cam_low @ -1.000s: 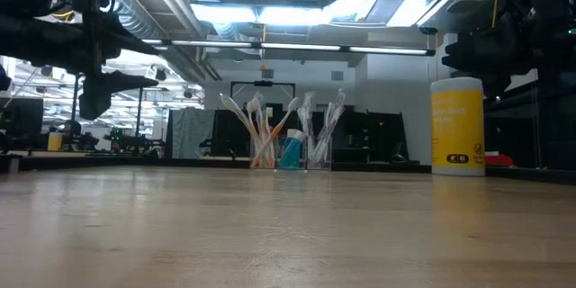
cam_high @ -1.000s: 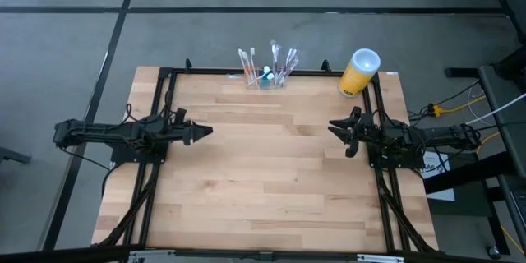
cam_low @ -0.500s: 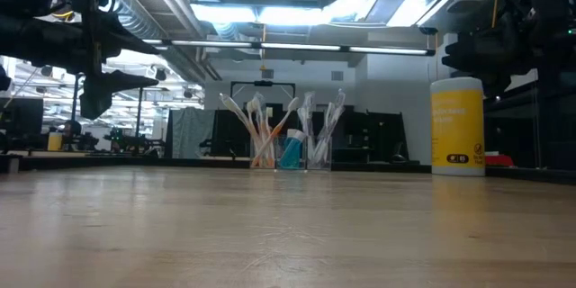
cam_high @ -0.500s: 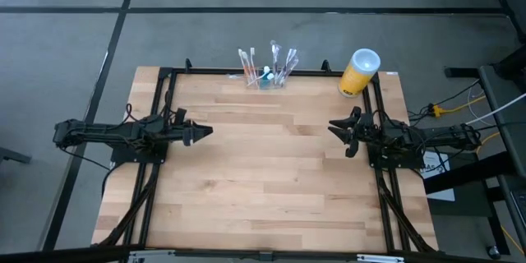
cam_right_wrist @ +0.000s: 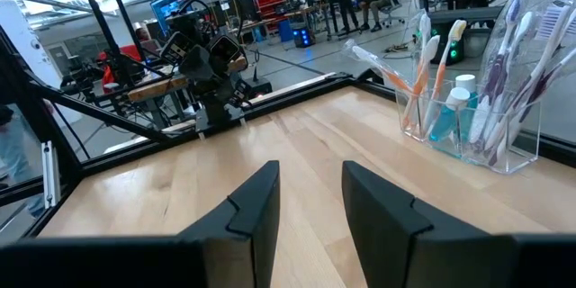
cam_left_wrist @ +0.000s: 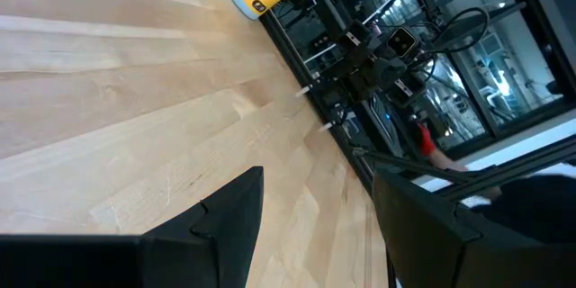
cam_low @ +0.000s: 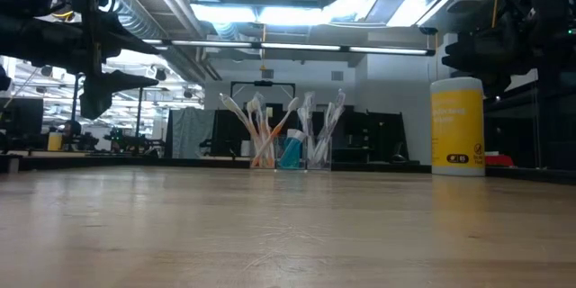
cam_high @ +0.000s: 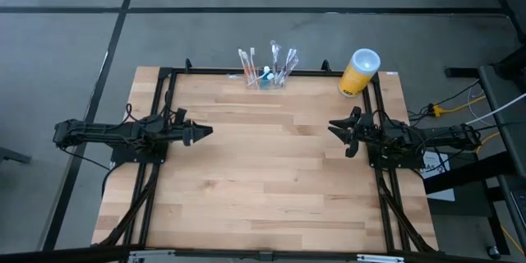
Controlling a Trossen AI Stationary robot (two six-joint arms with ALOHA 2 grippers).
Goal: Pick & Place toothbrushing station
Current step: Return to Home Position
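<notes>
The toothbrushing station (cam_high: 268, 77) is a small see-through holder with several toothbrushes and a blue tube standing in it. It rests on its base at the table's far edge, near the middle; it also shows in the low view (cam_low: 290, 151) and the right wrist view (cam_right_wrist: 477, 126). My left gripper (cam_high: 207, 132) hovers open and empty over the table's left side. My right gripper (cam_high: 334, 136) hovers open and empty over the right side. Both are well short of the holder.
A taller yellow cylinder with a white top (cam_high: 359, 71) stands at the far right corner, right of the holder. A black frame (cam_high: 168, 82) runs along the table's left, far and right edges. The wooden table top (cam_high: 263, 173) lies bare between the arms.
</notes>
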